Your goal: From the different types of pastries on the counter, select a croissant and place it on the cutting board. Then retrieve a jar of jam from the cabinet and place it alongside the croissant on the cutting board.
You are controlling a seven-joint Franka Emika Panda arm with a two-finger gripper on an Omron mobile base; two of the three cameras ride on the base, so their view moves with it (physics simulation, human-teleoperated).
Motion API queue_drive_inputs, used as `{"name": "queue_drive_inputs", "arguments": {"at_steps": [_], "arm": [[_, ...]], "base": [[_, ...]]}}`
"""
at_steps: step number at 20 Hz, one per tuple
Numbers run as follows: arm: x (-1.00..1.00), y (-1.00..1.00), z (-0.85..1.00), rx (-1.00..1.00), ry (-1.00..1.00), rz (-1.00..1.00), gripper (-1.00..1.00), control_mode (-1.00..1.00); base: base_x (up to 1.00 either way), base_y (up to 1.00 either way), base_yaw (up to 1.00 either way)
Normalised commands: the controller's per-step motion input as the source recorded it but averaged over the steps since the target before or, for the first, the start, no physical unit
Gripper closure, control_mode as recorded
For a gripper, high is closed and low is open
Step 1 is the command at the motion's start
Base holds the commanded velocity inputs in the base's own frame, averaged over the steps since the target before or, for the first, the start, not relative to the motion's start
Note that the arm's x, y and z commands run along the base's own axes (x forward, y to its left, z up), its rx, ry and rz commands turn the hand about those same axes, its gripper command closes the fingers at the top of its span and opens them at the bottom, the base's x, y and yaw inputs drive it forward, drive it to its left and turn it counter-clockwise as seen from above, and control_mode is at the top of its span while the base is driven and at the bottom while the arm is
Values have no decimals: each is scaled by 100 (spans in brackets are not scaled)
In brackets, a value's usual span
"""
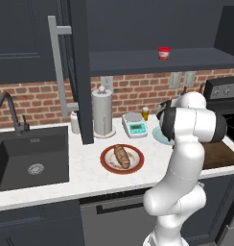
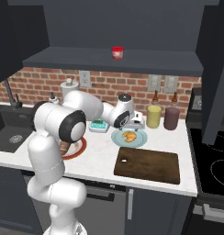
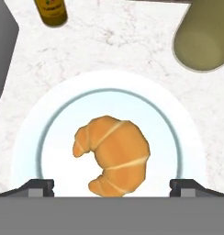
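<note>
In the left base view, the white arm rises at the lower right and bends over the white marble-look bench [image 1: 85, 173]. A long brown scored loaf [image 1: 122, 156] lies on a round red-rimmed plate [image 1: 109, 163] in front of the arm. The dark charcoal wall cabinet [image 1: 23, 38] stands with its door [image 1: 80, 72] swung out, the long silver bar handle [image 1: 56, 67] facing the sink [image 1: 32, 158]. A small squat red jar of jam [image 1: 164, 53] sits on the cabinet's open shelf. A corner of the flat dark brown wooden cutting board [image 1: 219, 153] shows beside the arm.

In the right base view, the tool [image 2: 133, 126] hangs just above a small golden-orange curved croissant [image 2: 129, 137], which lies on a round pale blue plate [image 2: 118, 137]. The cutting board lies bare just in front of that plate. A yellow bottle [image 2: 154, 116] and a maroon bottle [image 2: 171, 117] stand behind.

In the hand view, the croissant lies centred on the pale blue plate, and the two dark fingertips [image 3: 36, 186] stand wide apart on either side of it, touching nothing.
</note>
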Motion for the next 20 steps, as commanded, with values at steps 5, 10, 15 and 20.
{"name": "queue_drive_inputs", "arguments": {"at_steps": [5, 10, 15, 20], "arm": [[4, -9, -3, 0, 0, -9, -100, -100], [1, -4, -4, 1, 0, -2, -100, -100], [0, 0, -1, 1, -9, 9, -100, -100], [0, -5, -7, 0, -5, 13, -100, -100]], "base": [[0, 0, 0], [0, 0, 0], [0, 0, 0], [0, 0, 0]]}}
